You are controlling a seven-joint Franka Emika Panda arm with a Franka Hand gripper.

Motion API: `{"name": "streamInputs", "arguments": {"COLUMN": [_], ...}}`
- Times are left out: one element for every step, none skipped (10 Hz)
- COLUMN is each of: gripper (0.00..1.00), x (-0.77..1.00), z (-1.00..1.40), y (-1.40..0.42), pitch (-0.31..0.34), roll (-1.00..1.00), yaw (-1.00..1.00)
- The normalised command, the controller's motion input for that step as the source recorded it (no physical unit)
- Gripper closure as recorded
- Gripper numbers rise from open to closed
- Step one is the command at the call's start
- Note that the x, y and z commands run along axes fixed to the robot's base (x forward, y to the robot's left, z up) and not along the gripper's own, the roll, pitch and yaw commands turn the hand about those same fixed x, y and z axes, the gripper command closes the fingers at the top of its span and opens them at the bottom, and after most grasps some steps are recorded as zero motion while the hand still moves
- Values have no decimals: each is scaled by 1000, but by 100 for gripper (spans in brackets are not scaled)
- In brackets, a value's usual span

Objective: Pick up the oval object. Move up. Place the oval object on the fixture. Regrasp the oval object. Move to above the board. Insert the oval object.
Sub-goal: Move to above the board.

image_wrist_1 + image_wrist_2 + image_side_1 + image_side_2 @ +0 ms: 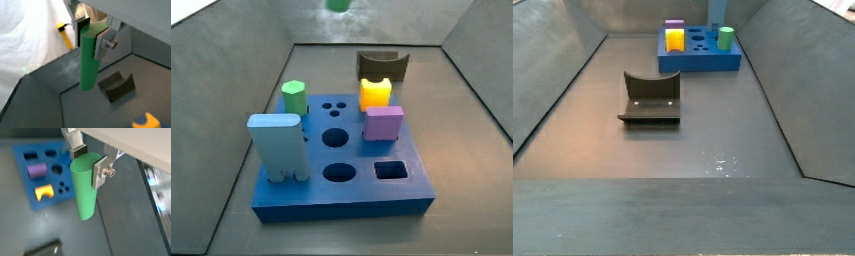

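My gripper is shut on the upper end of the oval object, a long smooth light-green rod that hangs at a slant, high above the floor. Both wrist views show this grip, with the rod between the silver fingers. In a side view only the rod's lower tip shows at the top edge. The dark fixture with its U-shaped notch stands on the floor below and beside the rod; it also shows in both side views. The blue board lies apart from the fixture.
On the board stand a yellow peg, a purple block, a short green hexagonal peg and a tall light-blue block. Grey sloping walls enclose the floor. A yellow and black tool lies outside the wall.
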Motion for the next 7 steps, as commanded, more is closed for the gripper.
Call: {"name": "streamInputs", "arguments": {"gripper": [100, 100, 100, 100, 100, 100, 100], "x": [-262, -135, -94, -52, -39, -51, -69], "z": [69, 50, 34, 11, 8, -1, -1], "y": [-472, -232, -162, -63, -20, 6, 14], "pitch": [-127, -160, -177, -214, -246, -292, -328], "roll": [-423, -407, -400, -385, -371, -349, -331], "yaw": [1000, 1000, 1000, 1000, 1000, 1000, 1000]}}
